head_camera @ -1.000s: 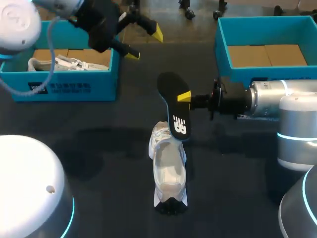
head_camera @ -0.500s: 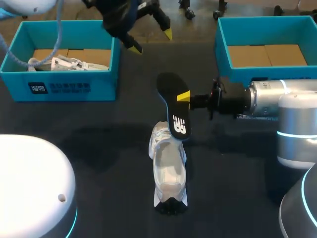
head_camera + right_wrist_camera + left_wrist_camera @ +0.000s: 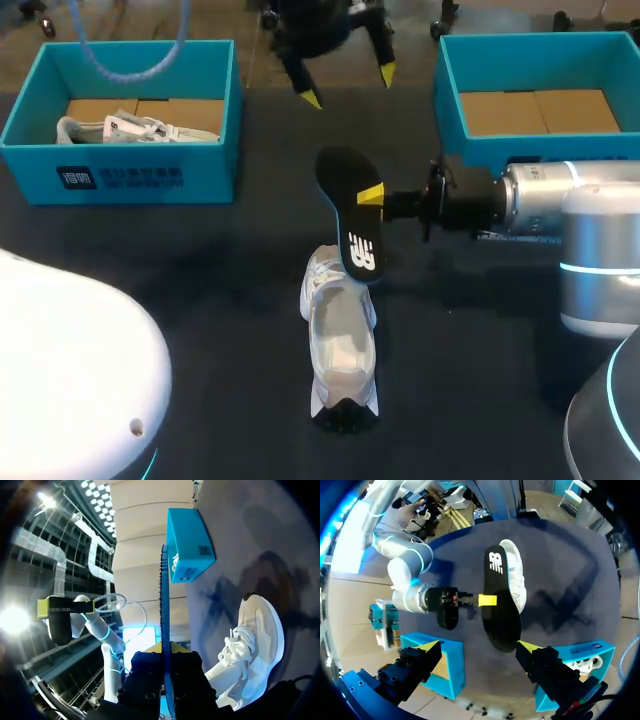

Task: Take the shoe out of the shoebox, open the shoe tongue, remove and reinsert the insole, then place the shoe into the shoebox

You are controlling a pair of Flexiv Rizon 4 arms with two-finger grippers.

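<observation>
A black insole (image 3: 350,212) is held flat above the table, and my right gripper (image 3: 372,195) is shut on its edge from the right. In the right wrist view the insole (image 3: 163,595) shows edge-on between the yellow tips of that gripper (image 3: 165,648). Below it a white shoe (image 3: 340,340) lies on the dark table with its toe under the insole's near end. My left gripper (image 3: 349,85) hangs open at the back of the table, above and behind the insole. In the left wrist view the insole (image 3: 500,605) and the shoe (image 3: 516,575) lie ahead of the open left gripper (image 3: 479,646).
A blue shoebox (image 3: 130,175) at the back left holds a second white shoe (image 3: 140,128). Another blue shoebox (image 3: 450,110) at the back right shows only its cardboard floor. My right arm (image 3: 560,205) stretches in front of that box.
My left arm has swung right along the back of the table, from over the left shoebox to behind the insole. The right gripper, insole and shoe have stayed put.
</observation>
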